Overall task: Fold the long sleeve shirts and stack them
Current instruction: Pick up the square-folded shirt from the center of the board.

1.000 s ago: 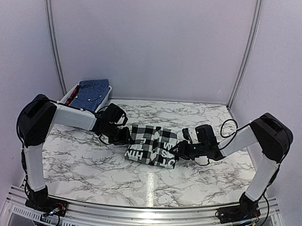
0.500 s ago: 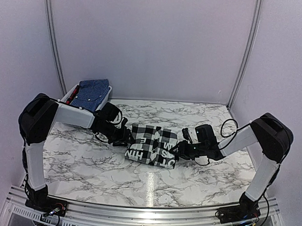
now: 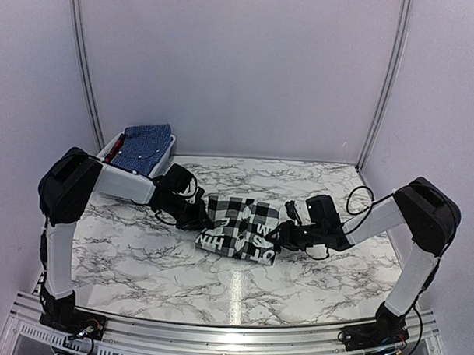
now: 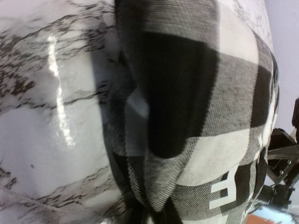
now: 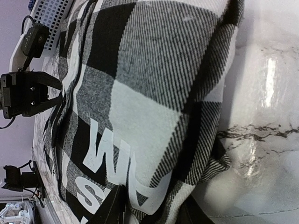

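Now the left gripper (image 3: 195,215) presses against the left edge of the checked shirt (image 3: 239,228) (cloth hides its fingers, so its grip cannot be told), and its arm has swung inward. The right gripper (image 3: 284,236) stands part open at the opposite edge. Folded, the shirt lies mid-counter (image 3: 141,260), likely ready to be stacked with the blue shirt (image 3: 144,147).

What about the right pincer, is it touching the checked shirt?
Touching. The right wrist view shows the edge of the checked shirt lying between the fingers of the right pincer, which stand apart.
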